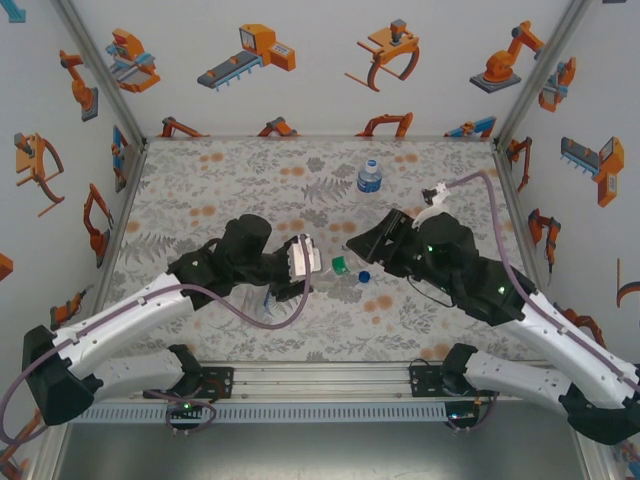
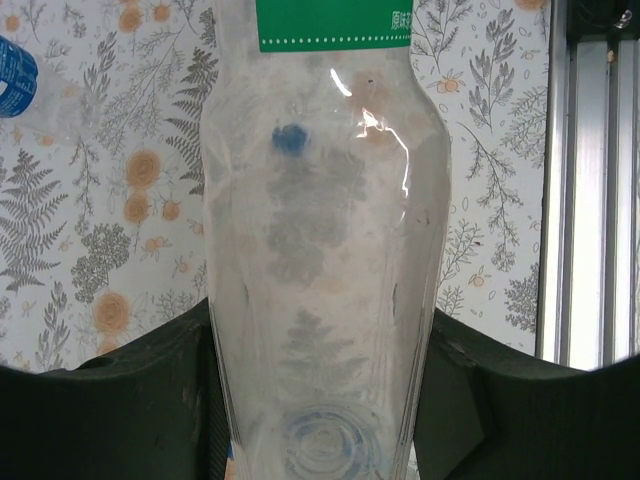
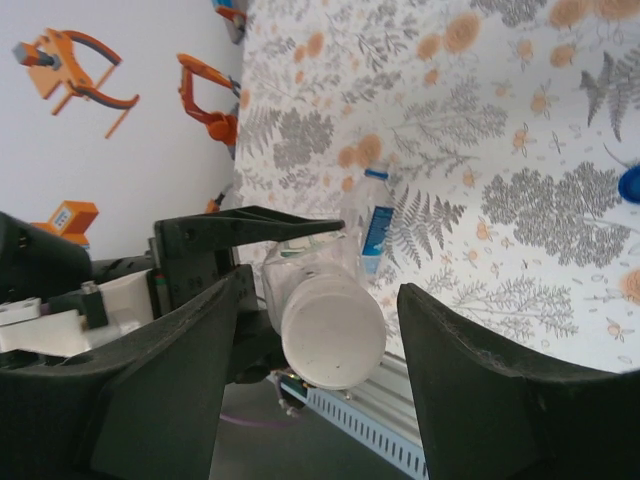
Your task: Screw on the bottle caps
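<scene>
On the flowered table (image 1: pixel 200 180), bare toward its left edge, the left claw (image 2: pixel 320 400) clamps a clear bottle (image 2: pixel 320 250) at mid-table, its green label (image 2: pixel 335 25) bearing unreadable white writing, while the right claw (image 3: pixel 322 295) stands open around that bottle's white cap (image 3: pixel 335 340).

bottle (image 1: pixel 370 176) upright at back of table (image 1: pixel 200 170); cap (image 1: pixel 364 277) on table before it
</scene>
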Motion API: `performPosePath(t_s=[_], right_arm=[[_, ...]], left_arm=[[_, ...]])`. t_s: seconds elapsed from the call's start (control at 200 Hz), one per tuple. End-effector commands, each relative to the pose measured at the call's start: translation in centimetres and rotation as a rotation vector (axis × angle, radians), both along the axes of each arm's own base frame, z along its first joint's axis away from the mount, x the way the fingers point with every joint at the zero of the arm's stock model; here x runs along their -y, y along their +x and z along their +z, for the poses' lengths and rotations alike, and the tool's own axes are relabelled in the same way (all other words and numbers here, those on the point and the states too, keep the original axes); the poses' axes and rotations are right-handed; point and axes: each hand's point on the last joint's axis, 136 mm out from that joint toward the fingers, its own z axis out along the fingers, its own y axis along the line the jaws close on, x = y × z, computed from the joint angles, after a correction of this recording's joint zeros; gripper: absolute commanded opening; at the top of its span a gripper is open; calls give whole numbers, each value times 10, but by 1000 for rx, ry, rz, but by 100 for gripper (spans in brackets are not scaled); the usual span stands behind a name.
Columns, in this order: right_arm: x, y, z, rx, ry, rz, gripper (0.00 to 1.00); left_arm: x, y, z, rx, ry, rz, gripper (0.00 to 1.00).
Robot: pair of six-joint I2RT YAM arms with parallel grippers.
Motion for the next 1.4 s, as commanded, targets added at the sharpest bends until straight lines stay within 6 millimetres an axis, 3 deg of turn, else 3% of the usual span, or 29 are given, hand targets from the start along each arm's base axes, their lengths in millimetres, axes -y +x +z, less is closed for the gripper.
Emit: performPosePath(t_s=[0.0, 0.31, 0.731, 0.876, 0.951, 1.091, 1.116, 1.177, 1.227, 1.397], right_arm=[[-4, -3, -8, -79, 32, 9, 58], [-10, 3, -22, -156, 108, 0, 43], [-14, 7, -30, -199, 109, 12, 47], [-12, 11, -32, -196, 101, 3, 40], [-10, 13, -31, -183, 91, 1, 35], [-9, 20, -32, -147, 46, 9, 29], [-9, 21, -31, -136, 34, 15, 29], [-10, 26, -30, -102, -5, 33, 27], [-11, 30, -29, -66, -51, 54, 26], [-25, 49, -18, 157, -260, 187, 22]], left_arm=[[5, 5, 18, 4, -33, 27, 0], [6, 8, 16, -5, -25, 43, 1], [7, 17, 13, -13, -12, 88, 7], [7, 18, 11, -16, -7, 91, 11], [6, 18, 11, -12, -6, 95, 23], [2, 20, 10, 1, -2, 117, 59], [0, 21, 9, 4, 1, 123, 77], [-3, 22, 8, 7, 9, 138, 93], [-6, 22, 7, 9, 18, 150, 100], [-18, 24, 5, 3, 28, 194, 97]])
